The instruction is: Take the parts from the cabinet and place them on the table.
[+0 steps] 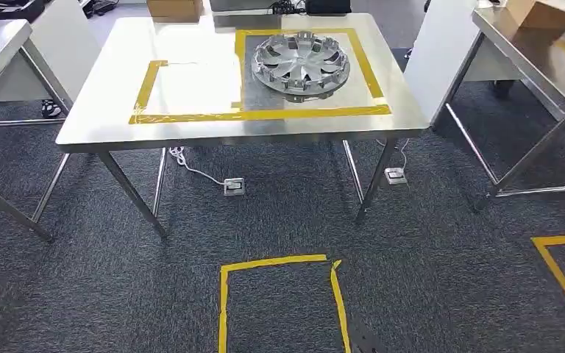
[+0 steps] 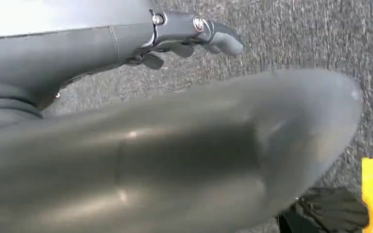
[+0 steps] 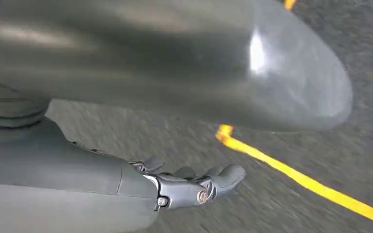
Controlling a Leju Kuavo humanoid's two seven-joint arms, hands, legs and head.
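While both arms hang over the carpet (image 1: 279, 206), left hand (image 2: 184, 36) and right hand (image 3: 189, 182) grasp nothing, fingers loosely apart; the hubcap (image 1: 301, 62) lies on the steel table (image 1: 103, 110), inside its yellow tape outline (image 1: 265, 115).

Glossy steel table (image 1: 191, 88), silvery plastic-looking hubcap (image 1: 301, 62), rough grey carpet (image 1: 279, 213), shiny yellow tape (image 1: 265, 115)

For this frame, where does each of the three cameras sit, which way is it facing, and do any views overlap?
Head view: high on the body, facing forward and down at the steel table with the wheel cover inside yellow tape.
Left wrist view: behind the hanging left robot hand, facing the carpet; a dark body part shows.
Right wrist view: behind the right robot hand, facing the carpet; a dark body part shows.
Shared: all show grey carpet and yellow floor tape.
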